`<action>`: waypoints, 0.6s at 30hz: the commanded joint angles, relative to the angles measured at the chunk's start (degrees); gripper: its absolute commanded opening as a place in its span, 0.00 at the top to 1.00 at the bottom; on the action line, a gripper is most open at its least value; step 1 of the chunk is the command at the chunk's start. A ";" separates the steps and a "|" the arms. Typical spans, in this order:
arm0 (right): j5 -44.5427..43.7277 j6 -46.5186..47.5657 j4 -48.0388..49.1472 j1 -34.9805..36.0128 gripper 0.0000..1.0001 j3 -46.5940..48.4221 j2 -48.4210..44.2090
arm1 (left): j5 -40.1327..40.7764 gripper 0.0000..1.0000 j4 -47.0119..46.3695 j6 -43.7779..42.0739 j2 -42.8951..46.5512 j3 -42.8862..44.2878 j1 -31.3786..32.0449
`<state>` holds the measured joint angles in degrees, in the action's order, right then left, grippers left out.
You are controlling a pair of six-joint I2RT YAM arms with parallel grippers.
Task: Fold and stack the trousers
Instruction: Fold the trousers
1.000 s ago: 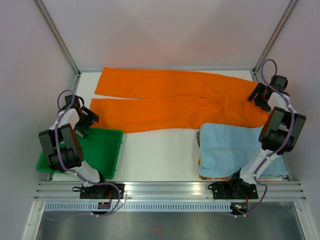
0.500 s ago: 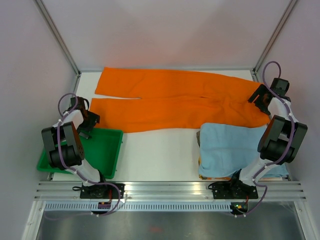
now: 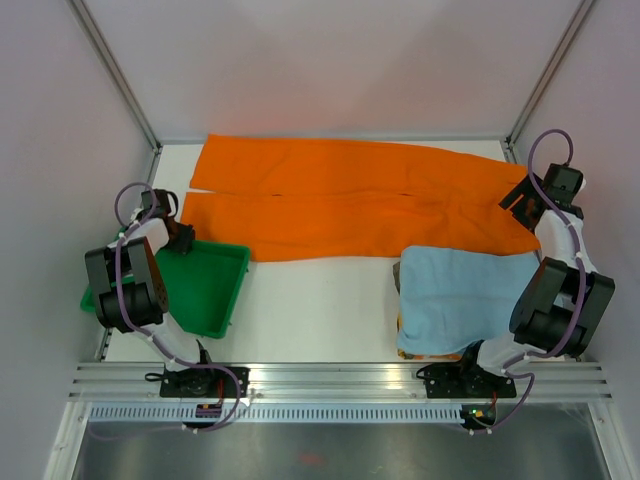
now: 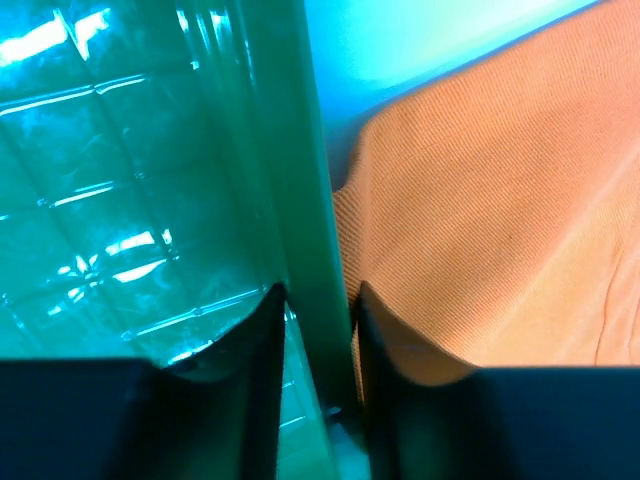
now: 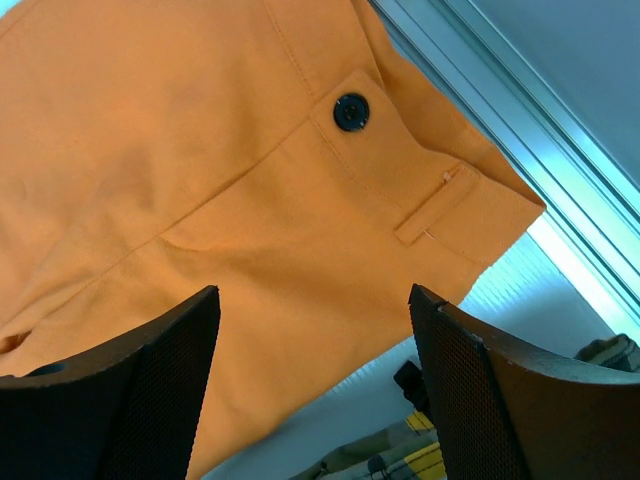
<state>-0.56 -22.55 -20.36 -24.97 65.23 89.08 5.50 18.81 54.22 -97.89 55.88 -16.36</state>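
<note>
Clamped on the green tray's (image 3: 216, 248) wall, the left fingers (image 3: 181, 238) have dragged it toward the back of the desk — the right fingers (image 3: 521, 196), apart, hang over the trousers' (image 3: 350, 200) waistband.

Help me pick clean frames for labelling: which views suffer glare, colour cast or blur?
Top external: soft, even light, sharp throughout, trousers evenly lit. Left wrist: heavy teal cast, glare streaks on the green tray, left hand a dark silhouette. Right wrist: button crisp, right hand underexposed, nearly black.
</note>
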 commanded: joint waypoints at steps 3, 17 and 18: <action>-2.17 -0.92 -0.38 -0.17 0.17 -2.12 -3.73 | -0.23 0.98 0.61 -1.04 -2.84 -0.07 0.80; -1.29 -0.92 0.76 -0.17 0.17 -3.97 -2.51 | 13.22 0.97 21.78 4.75 15.08 -5.33 0.54; -0.94 -0.83 1.02 -0.17 0.17 -3.97 -2.33 | 14.18 0.97 22.49 5.72 16.57 -7.25 0.63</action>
<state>-2.22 -22.74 -20.95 -24.97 61.52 86.80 12.34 32.93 58.13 -86.28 52.49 -14.79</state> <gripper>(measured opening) 0.828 0.187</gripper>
